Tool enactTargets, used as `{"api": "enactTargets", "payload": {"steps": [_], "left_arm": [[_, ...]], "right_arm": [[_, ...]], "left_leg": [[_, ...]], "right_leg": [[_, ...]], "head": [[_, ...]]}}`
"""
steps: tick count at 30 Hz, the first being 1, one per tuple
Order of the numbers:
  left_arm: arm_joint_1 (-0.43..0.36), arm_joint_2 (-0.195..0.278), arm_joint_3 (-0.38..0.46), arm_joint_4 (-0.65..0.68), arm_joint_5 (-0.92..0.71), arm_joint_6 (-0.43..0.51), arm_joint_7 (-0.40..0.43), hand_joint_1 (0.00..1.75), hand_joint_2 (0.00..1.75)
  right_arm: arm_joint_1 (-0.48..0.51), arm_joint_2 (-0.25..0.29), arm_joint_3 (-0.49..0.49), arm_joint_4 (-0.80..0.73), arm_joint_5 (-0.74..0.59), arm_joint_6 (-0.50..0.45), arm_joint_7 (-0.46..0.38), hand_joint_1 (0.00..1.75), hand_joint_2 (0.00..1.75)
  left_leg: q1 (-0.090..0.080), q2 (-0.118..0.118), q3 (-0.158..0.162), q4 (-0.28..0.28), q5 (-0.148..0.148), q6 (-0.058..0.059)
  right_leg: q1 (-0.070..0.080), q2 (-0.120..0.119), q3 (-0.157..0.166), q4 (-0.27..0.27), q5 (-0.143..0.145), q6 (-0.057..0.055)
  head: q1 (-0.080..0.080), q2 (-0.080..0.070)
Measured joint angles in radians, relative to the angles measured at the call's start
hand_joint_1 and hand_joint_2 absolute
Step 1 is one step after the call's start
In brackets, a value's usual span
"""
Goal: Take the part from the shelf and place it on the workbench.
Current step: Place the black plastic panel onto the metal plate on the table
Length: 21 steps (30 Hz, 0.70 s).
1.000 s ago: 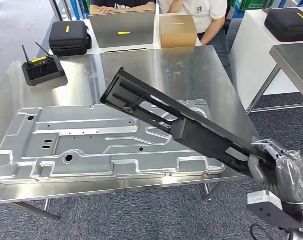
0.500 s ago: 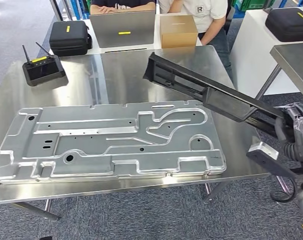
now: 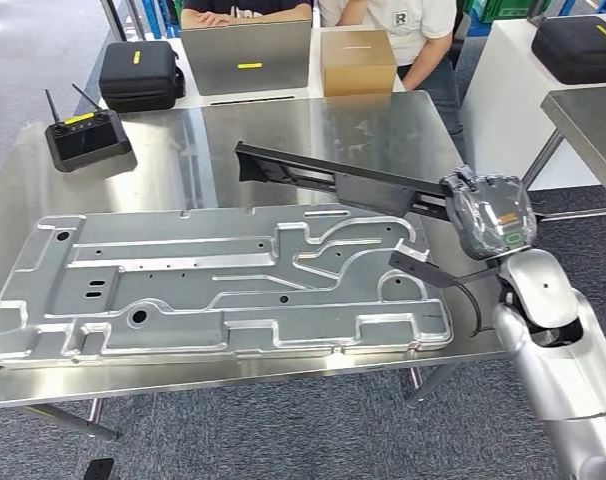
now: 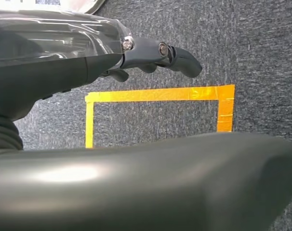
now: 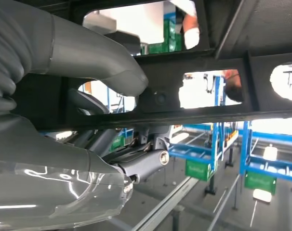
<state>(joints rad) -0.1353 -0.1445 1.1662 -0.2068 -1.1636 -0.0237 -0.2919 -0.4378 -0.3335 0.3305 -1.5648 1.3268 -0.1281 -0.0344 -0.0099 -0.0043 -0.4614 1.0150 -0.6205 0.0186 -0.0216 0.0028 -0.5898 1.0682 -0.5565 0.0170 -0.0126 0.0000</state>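
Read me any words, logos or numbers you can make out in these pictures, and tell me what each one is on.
"R": a dark square logo on the white shirt of a person seated behind the table.
Yellow labels on the black zip case, grey laptop lid and black remote controller: too small to read.

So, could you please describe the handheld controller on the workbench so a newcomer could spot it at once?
Start at the steel workbench and look to its far left corner, beyond the stamped metal panel. The controller lies there: small, black, two antennas and a yellow strip.
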Motion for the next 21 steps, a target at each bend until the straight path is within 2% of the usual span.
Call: {"api": "enactTargets", "payload": {"steps": [7, 15, 21], "left_arm": [[-0.002, -0.002, -0.014, 0.000, -0.002, 0.000, 0.003, 0.00, 1.75], [-0.003, -0.003, -0.019, 0.000, -0.008, -0.006, 0.002, 0.00, 1.75], [-0.003, -0.004, -0.019, 0.000, -0.006, -0.009, -0.008, 0.00, 1.75]], "right_arm": [[-0.079, 0.069, 0.111, 0.106, 0.019, -0.002, 0.021, 1.75, 1.75], [-0.109, 0.133, 0.158, 0.185, 0.021, -0.018, 0.037, 1.75, 1.75], [-0.111, 0.158, 0.172, 0.218, 0.015, -0.031, 0.039, 1.75, 1.75]], "left_leg": [[0.000, 0.000, -0.001, 0.000, 0.000, 0.000], [0.000, -0.001, -0.001, 0.000, 0.000, 0.000], [0.000, 0.000, -0.001, 0.000, 0.000, 0.000]], "right_leg": [[0.000, -0.001, 0.000, 0.000, 0.000, 0.000], [0.000, -0.001, 0.000, -0.001, 0.000, 0.000], [0.000, -0.001, 0.000, -0.001, 0.000, 0.000]], "head": [[0.000, 0.000], [0.000, 0.000], [0.000, 0.000]]}}
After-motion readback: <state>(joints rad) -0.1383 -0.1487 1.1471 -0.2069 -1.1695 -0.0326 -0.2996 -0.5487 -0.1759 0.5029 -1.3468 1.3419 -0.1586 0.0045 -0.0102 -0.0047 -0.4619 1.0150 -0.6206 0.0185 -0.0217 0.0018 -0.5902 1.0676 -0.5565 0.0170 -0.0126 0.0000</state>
